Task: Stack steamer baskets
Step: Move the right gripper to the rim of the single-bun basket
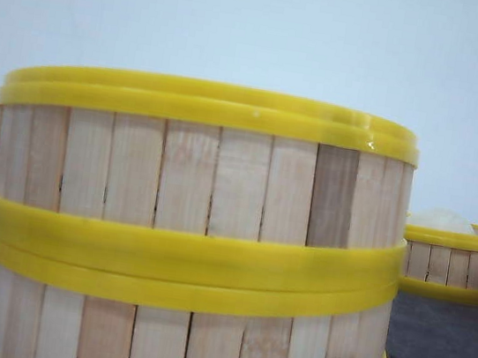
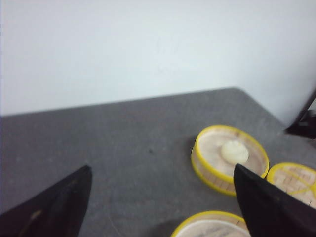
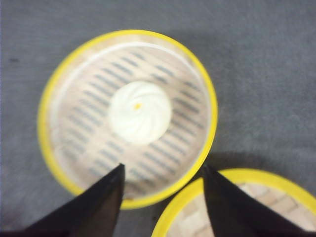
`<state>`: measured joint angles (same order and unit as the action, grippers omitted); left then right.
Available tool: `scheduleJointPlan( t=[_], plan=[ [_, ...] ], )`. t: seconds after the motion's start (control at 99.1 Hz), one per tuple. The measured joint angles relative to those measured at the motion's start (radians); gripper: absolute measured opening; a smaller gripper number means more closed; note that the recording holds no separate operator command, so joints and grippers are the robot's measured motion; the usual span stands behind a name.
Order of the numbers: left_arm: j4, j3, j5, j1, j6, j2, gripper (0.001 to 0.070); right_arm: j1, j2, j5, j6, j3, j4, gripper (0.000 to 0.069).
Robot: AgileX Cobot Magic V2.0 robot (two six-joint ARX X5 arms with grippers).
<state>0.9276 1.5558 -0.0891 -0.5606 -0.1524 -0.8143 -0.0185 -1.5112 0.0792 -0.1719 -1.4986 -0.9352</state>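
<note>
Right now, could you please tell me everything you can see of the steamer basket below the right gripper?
The basket is round and shallow, with a bright yellow rim around a pale slatted floor. One white bun with a swirled top sits at its centre. It rests upright on the grey table, uncovered. A second basket lies close beside it; whether their rims touch is unclear. The right gripper hovers open above its edge, not touching it.

No text, label, brand, number or sign can be read anywhere.
</note>
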Motion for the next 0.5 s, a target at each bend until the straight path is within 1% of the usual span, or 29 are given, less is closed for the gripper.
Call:
scheduleJointPlan(
  t=[0.091,0.202,0.303,0.424,0.504],
  plan=[
    [0.000,0.002,-0.019,0.000,0.015,0.039,0.0546,-0.014,-0.105,0.000,0.000,-0.063,-0.050,0.0348],
    [0.005,0.007,-0.021,0.000,0.037,0.052,0.0546,-0.022,-0.176,-0.002,0.000,-0.066,-0.100,0.0382],
    [0.016,0.007,-0.021,0.000,0.040,0.047,0.0546,-0.022,-0.227,-0.001,0.002,-0.066,-0.102,0.0423],
    [0.041,0.007,-0.021,0.000,0.045,0.042,0.0546,-0.023,-0.261,-0.002,0.009,-0.066,-0.086,0.0434],
    [0.063,0.006,-0.021,0.000,0.048,0.042,0.0546,-0.026,-0.278,-0.020,0.011,-0.066,-0.061,0.0426]
  ],
)
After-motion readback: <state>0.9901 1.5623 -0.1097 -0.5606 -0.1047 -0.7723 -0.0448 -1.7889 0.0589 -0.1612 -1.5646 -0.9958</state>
